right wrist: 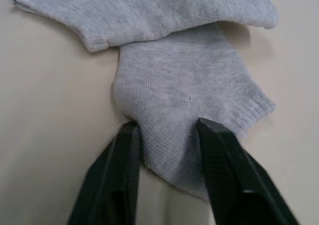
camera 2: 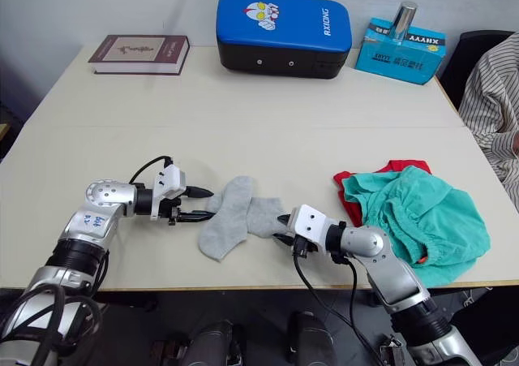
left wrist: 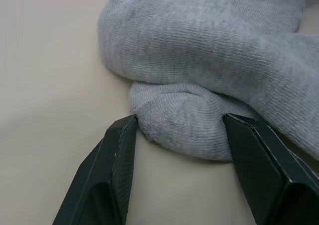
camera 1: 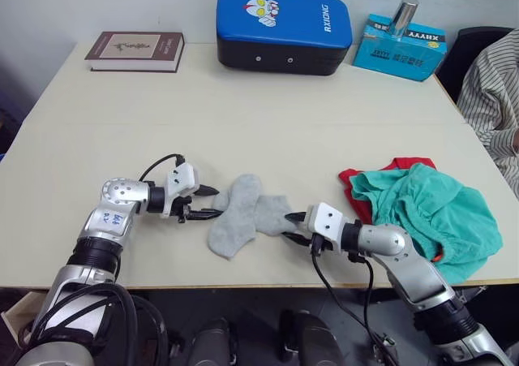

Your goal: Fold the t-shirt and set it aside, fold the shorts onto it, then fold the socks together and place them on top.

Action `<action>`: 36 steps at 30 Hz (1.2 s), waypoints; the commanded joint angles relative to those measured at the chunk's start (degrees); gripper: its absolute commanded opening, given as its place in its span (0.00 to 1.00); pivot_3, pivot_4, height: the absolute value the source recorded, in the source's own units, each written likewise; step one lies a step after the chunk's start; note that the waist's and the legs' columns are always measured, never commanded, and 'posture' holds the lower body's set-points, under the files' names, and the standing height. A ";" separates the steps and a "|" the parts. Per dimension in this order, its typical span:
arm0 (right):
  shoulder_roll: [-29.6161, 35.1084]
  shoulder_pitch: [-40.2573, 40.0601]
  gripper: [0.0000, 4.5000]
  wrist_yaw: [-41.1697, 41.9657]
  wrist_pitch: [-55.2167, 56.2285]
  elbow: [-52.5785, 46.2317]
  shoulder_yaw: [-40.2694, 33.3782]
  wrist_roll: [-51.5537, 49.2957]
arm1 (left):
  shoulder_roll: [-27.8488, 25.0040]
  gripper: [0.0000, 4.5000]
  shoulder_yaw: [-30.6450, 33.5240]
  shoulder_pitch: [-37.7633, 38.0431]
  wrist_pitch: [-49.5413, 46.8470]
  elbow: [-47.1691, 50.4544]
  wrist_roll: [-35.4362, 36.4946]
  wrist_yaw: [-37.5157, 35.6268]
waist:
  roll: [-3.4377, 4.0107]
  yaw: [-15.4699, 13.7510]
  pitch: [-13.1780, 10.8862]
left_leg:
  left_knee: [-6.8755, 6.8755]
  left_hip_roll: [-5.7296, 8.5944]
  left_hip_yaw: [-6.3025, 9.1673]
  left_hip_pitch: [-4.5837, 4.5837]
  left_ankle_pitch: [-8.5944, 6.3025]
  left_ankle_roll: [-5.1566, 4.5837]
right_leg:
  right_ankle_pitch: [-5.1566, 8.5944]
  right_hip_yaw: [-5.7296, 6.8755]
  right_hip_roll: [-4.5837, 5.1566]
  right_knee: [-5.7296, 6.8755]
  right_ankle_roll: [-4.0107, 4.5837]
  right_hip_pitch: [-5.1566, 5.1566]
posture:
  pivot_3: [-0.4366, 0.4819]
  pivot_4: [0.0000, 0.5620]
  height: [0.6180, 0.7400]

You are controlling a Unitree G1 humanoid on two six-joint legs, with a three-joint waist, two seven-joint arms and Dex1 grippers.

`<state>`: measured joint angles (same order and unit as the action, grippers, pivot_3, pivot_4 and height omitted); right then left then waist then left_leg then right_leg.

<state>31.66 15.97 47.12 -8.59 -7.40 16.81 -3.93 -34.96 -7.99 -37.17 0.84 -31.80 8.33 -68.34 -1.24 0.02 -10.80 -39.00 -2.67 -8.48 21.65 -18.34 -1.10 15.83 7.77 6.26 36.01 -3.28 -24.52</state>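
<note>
Two light grey socks lie crossed over each other near the table's front edge. My left gripper is at their left end, open, its fingers on either side of a rounded sock end. At their right end my right gripper is open, with a sock edge between its fingers and touching both. At the right front, the teal shorts lie crumpled on the red t-shirt, which shows just a rim around them.
Along the far edge stand a brown book, a blue padded case and a teal box with a metal can on it. A person's striped sleeve is at the right edge.
</note>
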 commanded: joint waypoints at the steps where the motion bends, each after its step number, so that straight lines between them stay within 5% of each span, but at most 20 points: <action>1: 0.17 0.96 0.09 1.18 1.81 1.38 -0.18 0.70 | 0.46 0.38 -0.81 -0.54 1.31 -1.96 -1.43 -1.05 | 0.00 0.10 0.00 | -0.01 0.00 0.00 0.00 0.00 0.00 | 0.00 -0.01 0.01 0.01 0.00 0.00 | 0.48 0.27 1.00; 3: 0.50 1.41 0.00 2.33 2.92 2.29 -0.33 0.47 | 0.81 0.26 -0.59 -0.29 1.69 -1.81 -0.80 -2.49 | 0.00 0.10 0.00 | -0.02 0.00 0.00 0.00 0.00 0.00 | 0.00 -0.03 0.04 0.02 0.00 0.00 | 0.48 0.27 1.00; 7: 1.66 3.92 0.00 6.11 9.56 7.29 -0.75 0.67 | -0.23 0.01 0.73 4.63 -2.67 6.04 1.24 -2.88 | 0.00 0.23 0.00 | -0.03 0.01 -0.01 -0.02 0.00 0.00 | 0.00 -0.04 0.05 0.04 0.00 0.00 | 0.48 0.27 1.00; 12: 2.71 8.81 0.00 12.20 18.97 16.86 0.15 1.33 | -3.25 0.01 4.36 14.34 -9.81 20.91 4.42 0.15 | 0.01 0.99 0.00 | 0.00 -0.08 -0.01 -0.03 -0.03 0.04 | 0.00 -0.21 0.19 0.02 0.00 0.01 | 0.48 0.27 1.00; 19: 0.83 13.77 0.00 14.87 23.05 25.66 -0.07 1.05 | -3.39 0.01 7.27 19.14 -14.32 27.98 5.31 6.33 | 0.01 1.44 0.00 | -0.01 -0.07 0.03 -0.09 -0.02 0.05 | 0.01 -0.31 0.28 0.03 0.02 0.08 | 0.48 0.27 1.00; 26: 5.79 8.60 0.46 16.03 18.00 16.69 -6.84 -4.68 | -5.68 0.51 11.32 22.03 -18.26 30.34 9.86 5.37 | 0.03 1.27 -0.01 | 0.02 -0.07 0.04 -0.09 -0.03 0.07 | 0.02 -0.32 0.31 0.02 0.03 0.06 | 0.48 0.27 1.00; 33: 14.40 -6.90 1.00 10.41 -30.71 -16.63 -14.85 -38.32 | -9.67 1.00 14.94 15.27 -38.17 26.33 20.65 2.00 | 0.05 0.49 -0.02 | 0.03 -0.15 0.17 -0.10 -0.10 0.11 | 0.05 -0.28 0.32 -0.04 0.09 0.09 | 0.48 0.27 1.00; 36: 10.07 -6.40 1.00 -0.26 -42.58 -21.41 -13.01 -42.23 | -6.39 1.00 12.01 7.43 -40.78 21.47 18.44 5.56 | 0.03 0.02 -0.01 | 0.04 -0.16 0.21 -0.17 -0.25 0.02 | 0.02 -0.29 0.32 0.02 0.13 0.13 | 0.48 0.27 1.00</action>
<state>42.56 8.87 51.67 -45.44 -25.47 3.44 -42.98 -42.05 5.07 -28.09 -38.68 -8.97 26.98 -64.25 -1.21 0.04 -10.81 -38.97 -2.82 -8.28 21.48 -18.57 -1.05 15.85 7.47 6.59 36.05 -3.14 -24.39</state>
